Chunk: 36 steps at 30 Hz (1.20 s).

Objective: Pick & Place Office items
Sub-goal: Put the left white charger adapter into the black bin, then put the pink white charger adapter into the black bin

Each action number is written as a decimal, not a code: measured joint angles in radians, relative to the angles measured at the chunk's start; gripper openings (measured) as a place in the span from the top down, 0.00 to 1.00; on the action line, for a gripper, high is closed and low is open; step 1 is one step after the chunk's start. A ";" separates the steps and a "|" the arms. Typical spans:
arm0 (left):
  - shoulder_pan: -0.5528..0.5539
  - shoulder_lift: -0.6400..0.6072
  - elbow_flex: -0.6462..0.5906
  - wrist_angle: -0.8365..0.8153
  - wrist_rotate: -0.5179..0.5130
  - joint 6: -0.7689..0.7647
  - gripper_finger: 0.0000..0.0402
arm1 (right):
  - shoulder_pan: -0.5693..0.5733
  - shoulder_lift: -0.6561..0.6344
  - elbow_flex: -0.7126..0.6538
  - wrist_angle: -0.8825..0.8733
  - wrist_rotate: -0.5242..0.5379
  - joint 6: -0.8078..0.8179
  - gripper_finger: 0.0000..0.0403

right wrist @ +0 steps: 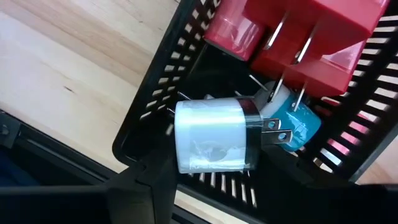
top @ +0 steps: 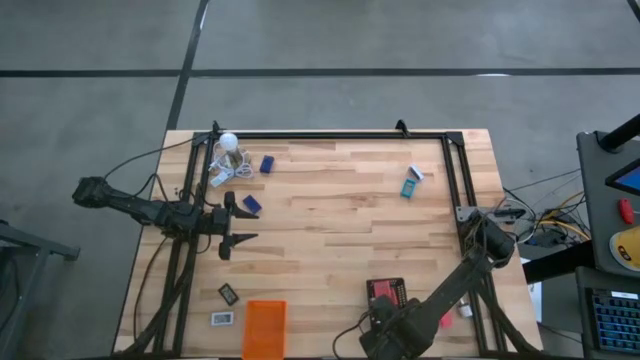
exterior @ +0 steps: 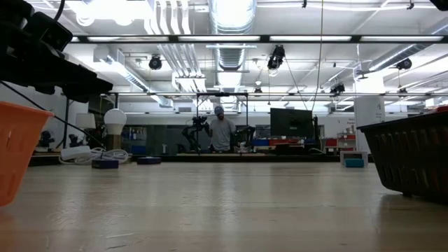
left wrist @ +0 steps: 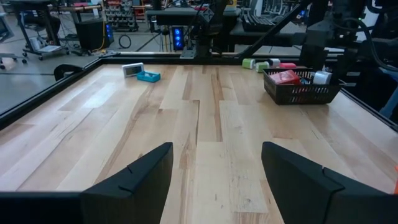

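Observation:
My right gripper (top: 385, 318) hangs pointing down over the near part of the black tray (top: 386, 290). In its wrist view a white plug cube with a black end and two prongs (right wrist: 214, 137) sits right before the gripper (right wrist: 217, 183), inside the tray (right wrist: 155, 93). Beside the cube lie a red block (right wrist: 311, 31) and a teal piece (right wrist: 301, 127). Whether the gripper touches the cube does not show. My left gripper (top: 240, 226) waits open at the table's left side, above the wood. Blue blocks (top: 267, 164) (top: 251, 204) and a teal-and-white box (top: 410, 185) lie on the table.
An orange tray (top: 264, 328) stands at the near edge, with two small black and white rectangles (top: 228, 294) (top: 222, 318) left of it. A white bulb and cable (top: 228, 145) lie at the far left corner. A pink bit (top: 445, 320) lies right of the black tray. The table's middle is bare wood.

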 joint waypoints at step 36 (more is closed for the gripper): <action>0.000 0.000 0.000 0.000 0.000 0.000 0.37 | 0.053 -0.011 0.184 -0.448 0.176 0.285 0.46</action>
